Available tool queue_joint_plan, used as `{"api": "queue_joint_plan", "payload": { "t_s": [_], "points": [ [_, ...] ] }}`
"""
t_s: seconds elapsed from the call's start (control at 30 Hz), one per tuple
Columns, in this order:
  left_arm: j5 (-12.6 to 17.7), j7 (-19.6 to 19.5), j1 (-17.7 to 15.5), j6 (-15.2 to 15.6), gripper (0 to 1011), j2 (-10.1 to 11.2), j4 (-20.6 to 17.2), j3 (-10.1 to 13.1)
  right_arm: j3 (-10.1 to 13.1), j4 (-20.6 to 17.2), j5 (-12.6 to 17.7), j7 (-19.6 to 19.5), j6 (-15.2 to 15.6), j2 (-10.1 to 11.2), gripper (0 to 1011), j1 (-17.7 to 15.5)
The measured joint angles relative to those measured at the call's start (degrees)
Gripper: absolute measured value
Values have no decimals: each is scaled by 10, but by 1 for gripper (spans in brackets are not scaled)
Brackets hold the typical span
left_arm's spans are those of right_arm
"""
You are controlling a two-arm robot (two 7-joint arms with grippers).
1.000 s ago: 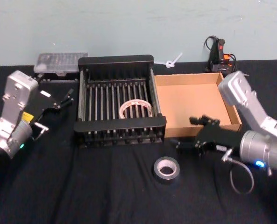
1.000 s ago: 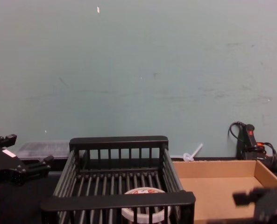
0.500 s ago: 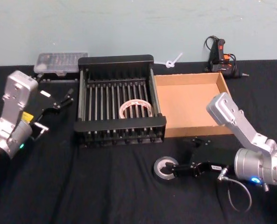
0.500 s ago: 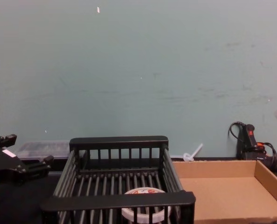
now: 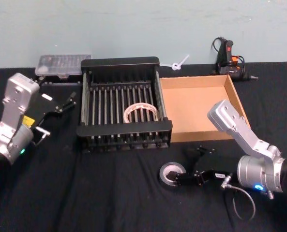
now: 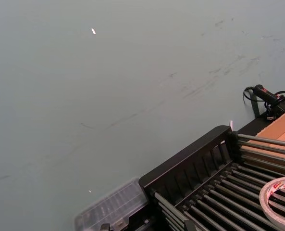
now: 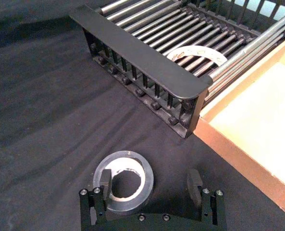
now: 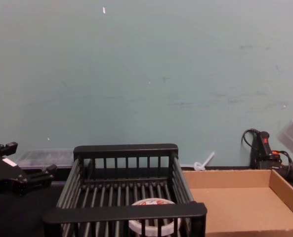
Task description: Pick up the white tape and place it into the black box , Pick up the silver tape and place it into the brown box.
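With the right gripper (image 7: 150,184) fingers apart and one finger (image 7: 105,180) over the silver tape (image 7: 124,180) hole, the other on the cloth beside it, closing may pinch only one wall and tip the roll short of the brown box (image 5: 196,108).

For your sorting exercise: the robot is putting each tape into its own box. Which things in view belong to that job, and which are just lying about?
Part of the job:
white tape, in the black box
silver tape, on the cloth
brown box
right gripper, at the silver tape

Lying about:
clear plastic case
glue gun
white cable tie
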Motion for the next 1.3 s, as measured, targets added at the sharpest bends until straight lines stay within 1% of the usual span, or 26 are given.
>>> {"api": "queue_joint_plan", "payload": {
  "t_s": [0.4, 0.6, 1.0, 1.03, 1.1, 1.13, 1.2, 1.27, 1.3],
  "points": [
    [0, 0, 0, 0, 1001, 0, 0, 0, -13, 25, 0, -14, 0, -12, 1002, 14],
    [0, 0, 0, 0, 1001, 0, 0, 0, -17, 28, -4, -16, -1, -13, 1002, 16],
    [0, 0, 0, 0, 1001, 0, 0, 0, -16, 27, -4, -16, -2, -13, 1002, 16],
    [0, 0, 0, 0, 1001, 0, 0, 0, -16, 27, -4, -16, -2, -13, 965, 16],
    [0, 0, 0, 0, 1001, 0, 0, 0, -16, 27, -4, -16, -2, -13, 943, 16],
    [0, 0, 0, 0, 1001, 0, 0, 0, -16, 27, -4, -16, -2, -13, 903, 16],
    [0, 0, 0, 0, 1001, 0, 0, 0, -16, 27, -4, -15, -2, -13, 865, 16],
    [0, 0, 0, 0, 1001, 0, 0, 0, -16, 27, -4, -15, -2, -13, 797, 16],
    [0, 0, 0, 0, 1001, 0, 0, 0, -16, 27, -4, -15, -2, -13, 786, 16]
  ]
}}
